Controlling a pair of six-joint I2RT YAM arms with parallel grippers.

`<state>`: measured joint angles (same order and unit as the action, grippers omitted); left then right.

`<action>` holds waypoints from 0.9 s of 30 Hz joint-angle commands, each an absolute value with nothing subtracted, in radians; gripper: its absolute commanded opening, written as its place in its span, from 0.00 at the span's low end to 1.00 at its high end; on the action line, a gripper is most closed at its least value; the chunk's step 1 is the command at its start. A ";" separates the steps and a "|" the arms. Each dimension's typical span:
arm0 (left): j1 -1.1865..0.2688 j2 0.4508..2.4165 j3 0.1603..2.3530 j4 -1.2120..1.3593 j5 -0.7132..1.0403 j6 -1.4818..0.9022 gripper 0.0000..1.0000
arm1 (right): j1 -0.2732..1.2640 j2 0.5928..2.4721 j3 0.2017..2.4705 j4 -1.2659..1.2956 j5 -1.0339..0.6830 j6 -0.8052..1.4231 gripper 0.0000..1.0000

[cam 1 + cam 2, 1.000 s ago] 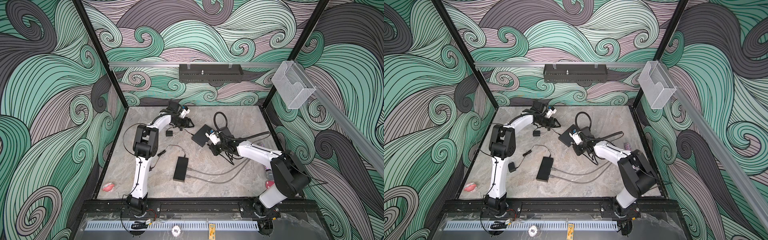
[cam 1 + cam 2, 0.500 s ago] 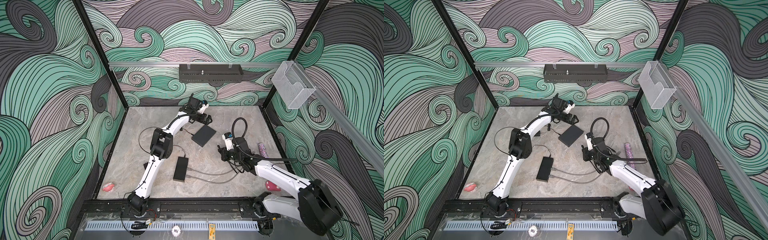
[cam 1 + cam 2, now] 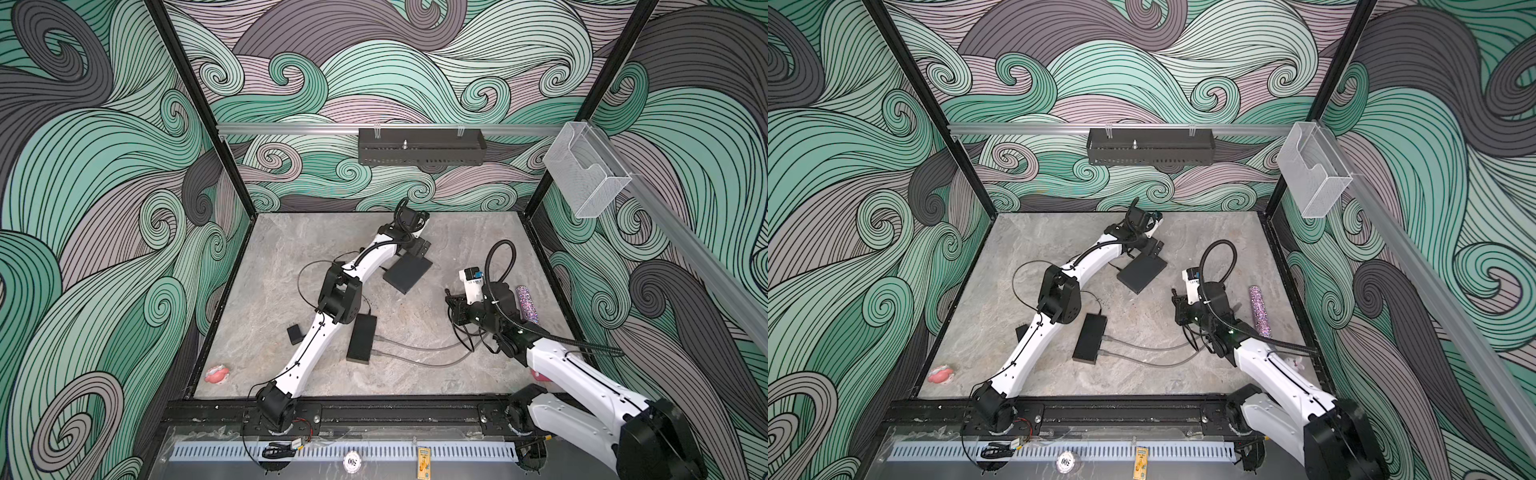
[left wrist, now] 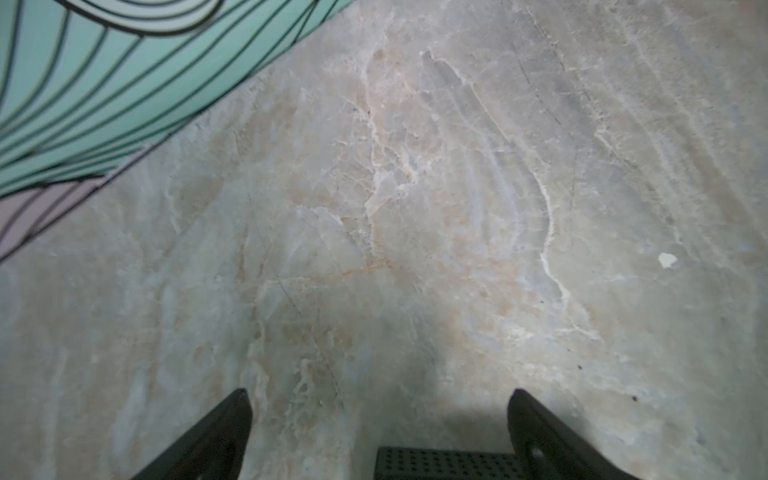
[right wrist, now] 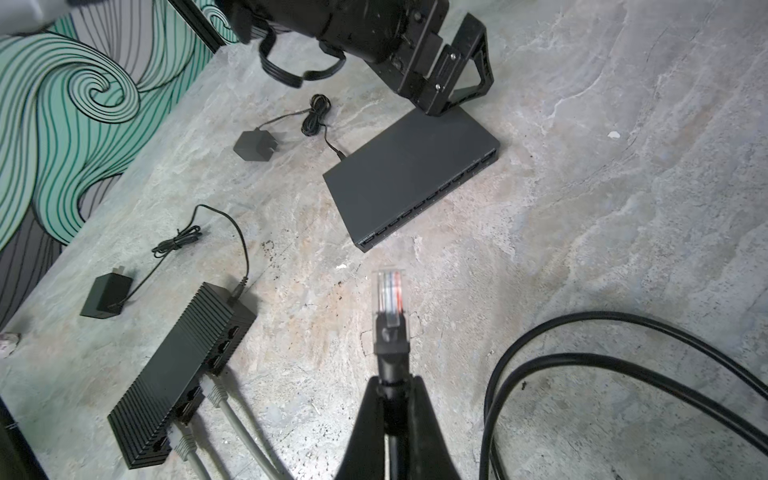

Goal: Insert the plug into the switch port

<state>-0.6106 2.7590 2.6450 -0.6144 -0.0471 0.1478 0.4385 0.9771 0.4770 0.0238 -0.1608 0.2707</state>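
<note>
The plug is not in yet. Left to right in both top views:

- **Lower centre:** the narrow black switch [image 3: 361,338] lies on the surface [image 3: 291,249] with its ports facing right.
- **Centre:** the left jaws stand wide open and empty over the far corner of the square dark-grey box [image 3: 407,272].
- **Centre right:** the right jaws are closed on the black boot just behind the clear plug [image 5: 390,299]. It is held above the surface and well apart from the switch.

By the look of it, you have the pickup done. You still have to carry the plug across, line it up with a free switch port [image 5: 224,345] and push it home.

Your count:
- two boxes
- two grey cables [image 5: 214,392] already seated in the narrow one
- two wall adapters [image 5: 104,297]
- one plug in the jaws

The exact number of free ports cannot be told.
</note>
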 commanded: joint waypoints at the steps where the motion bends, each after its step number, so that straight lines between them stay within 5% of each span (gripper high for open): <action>1: -0.644 2.790 2.705 -0.700 -0.127 0.232 0.99 | 0.427 0.928 0.465 0.009 -0.193 0.282 0.00; 14: -0.641 2.693 2.494 -0.841 -0.144 0.241 0.96 | 0.414 0.844 0.431 -0.014 -0.197 0.276 0.00; 19: -0.612 2.609 2.346 -0.810 -0.081 0.176 0.92 | 0.415 0.857 0.397 0.003 -0.220 0.288 0.00; 27: -0.529 2.417 2.221 -0.750 0.107 -0.032 0.99 | 0.463 0.898 0.377 -0.014 -0.238 0.298 0.00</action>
<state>-0.5739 2.5252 2.2253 -0.7300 0.0113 0.0784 0.4385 0.8902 0.3859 -0.0048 -0.2249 0.2859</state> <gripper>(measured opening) 0.986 0.085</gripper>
